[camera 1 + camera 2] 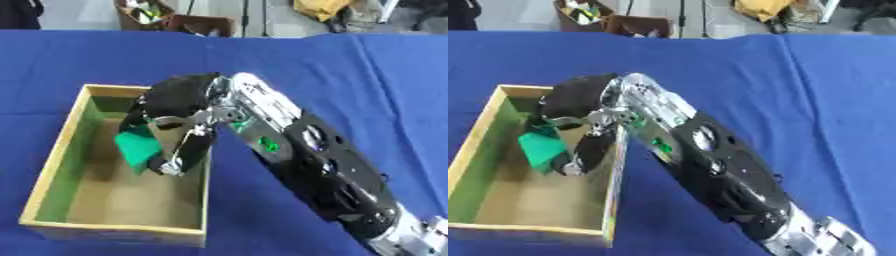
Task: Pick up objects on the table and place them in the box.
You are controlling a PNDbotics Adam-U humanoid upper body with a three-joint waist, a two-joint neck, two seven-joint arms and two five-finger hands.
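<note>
We look down from the head with both eyes, quite near. Both views share the box (52, 165), the blue table (350, 75) and the right arm (710, 175).

One wooden box (52, 165) stands on the blue table (350, 75), near its left edge. One green object (137, 145) is inside the box. One robot hand (179, 107), the right, shows.

Bright, even light; soft blur throughout
</note>
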